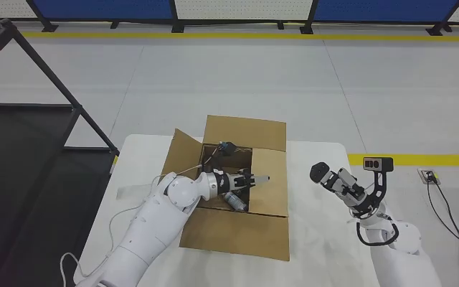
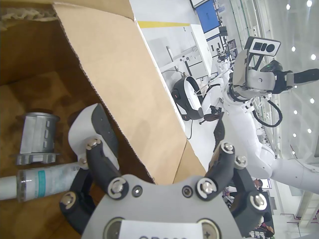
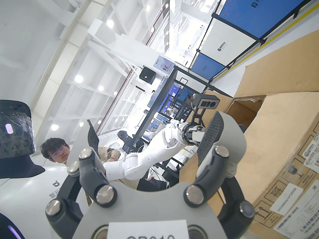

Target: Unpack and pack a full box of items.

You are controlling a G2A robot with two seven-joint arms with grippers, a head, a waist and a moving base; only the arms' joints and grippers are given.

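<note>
Left gripper point(image 2: 159, 120) agape astride box flap point(image 2: 112, 63) — teal-labelled tube point(image 2: 42, 182), metal spool point(image 2: 37, 135) inside.

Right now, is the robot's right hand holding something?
No, the right gripper is open with nothing between its fingers, held up beside the cardboard box.

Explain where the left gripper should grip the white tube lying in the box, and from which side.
Likely mid-length on the tube, from above, with the left gripper closing across its long axis. It lies flat on the floor of the box, so its top is free. The metal spool lies close beside it, so room is tight there.
</note>
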